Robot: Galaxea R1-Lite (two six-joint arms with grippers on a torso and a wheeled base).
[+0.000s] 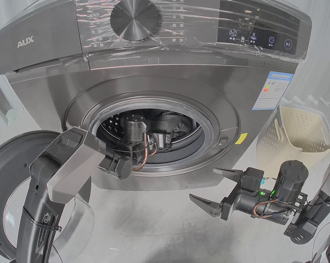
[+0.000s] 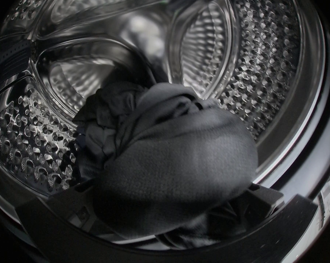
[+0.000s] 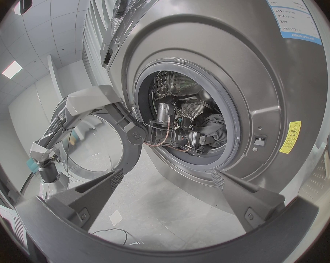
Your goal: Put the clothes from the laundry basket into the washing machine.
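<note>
Nearest, the right gripper (image 1: 203, 184) hangs before the washer (image 1: 44, 92), jaws wide apart and holding nothing; the basket (image 1: 271, 143) stands just beside. The left arm lies level through the door seal (image 1: 207, 137), with the left gripper (image 3: 207, 140) inside the drum (image 2: 267, 55), buried in dark clothes (image 2: 172, 157); its jaws are open, but whether they grip any cloth cannot be told. Risk: cloth heaped near the seal may snag on the wrist and be dragged out on withdrawal.
</note>
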